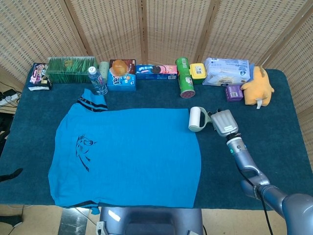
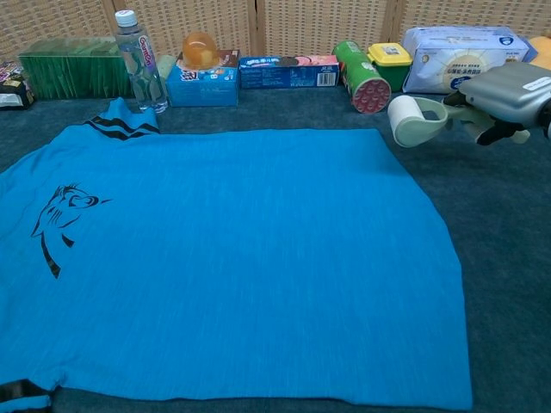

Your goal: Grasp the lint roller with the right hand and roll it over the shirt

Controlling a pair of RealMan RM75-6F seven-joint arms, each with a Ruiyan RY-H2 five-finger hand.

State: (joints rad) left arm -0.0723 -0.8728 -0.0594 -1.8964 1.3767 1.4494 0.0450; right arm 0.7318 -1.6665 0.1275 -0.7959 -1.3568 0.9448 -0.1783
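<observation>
A blue shirt [image 1: 127,154] [image 2: 224,258] with a dark cat print lies flat across the dark blue table. The lint roller [image 1: 196,119] [image 2: 411,120], white roll on a pale green handle, hangs just off the shirt's far right corner, lifted above the table. My right hand [image 1: 222,122] [image 2: 508,95] grips its handle from the right, fingers wrapped around it. The left hand's black fingers show at the left edge of the head view.
Along the table's back edge stand a green box [image 1: 71,69], a water bottle [image 1: 97,80], snack boxes [image 1: 121,74], a green can [image 1: 185,78] lying on its side, a yellow tub [image 1: 197,71], a wipes pack [image 1: 227,71], a purple box [image 1: 234,92] and a yellow plush toy [image 1: 258,87].
</observation>
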